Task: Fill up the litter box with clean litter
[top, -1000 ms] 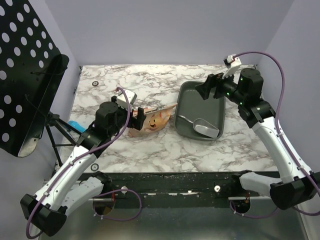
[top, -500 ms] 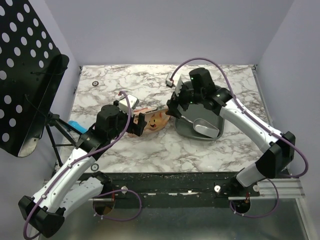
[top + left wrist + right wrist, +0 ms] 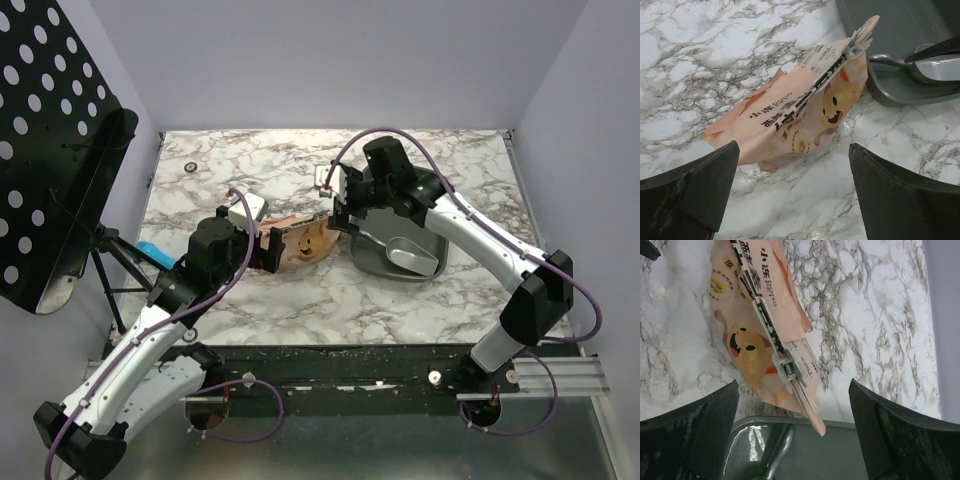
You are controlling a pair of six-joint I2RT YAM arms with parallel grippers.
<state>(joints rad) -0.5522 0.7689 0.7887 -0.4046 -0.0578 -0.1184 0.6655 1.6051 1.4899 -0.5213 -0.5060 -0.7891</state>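
Top view of a marble table. In the centre of the frame an orange bag with a cat picture lies on its side. A long pale clip seals its mouth. Just right of centre sits the litter box, its left edge close against the bag's clipped end. It holds only a grey scoop. No clean litter shows anywhere; it is presumably inside the sealed bag.

The left gripper is at the bag's lower left, fingers spread wide and holding nothing. The right gripper hangs above the clipped end by the box's left edge, also spread wide and empty. In each wrist view the bag lies framed between the two dark fingers and clear of them.

What could go wrong, judged from this:
- The bag looks thin and slack. A pinch on loose film alone may slip, or may drag the bag across the smooth marble instead of lifting it.
- If the clip is pulled while the other end is not pinned, the whole bag may slide, or the clip may spring off.
- Once the bag is open, tipping it with the mouth short of the rim would spill granules on the table.
- Litter poured in would bury the scoop.
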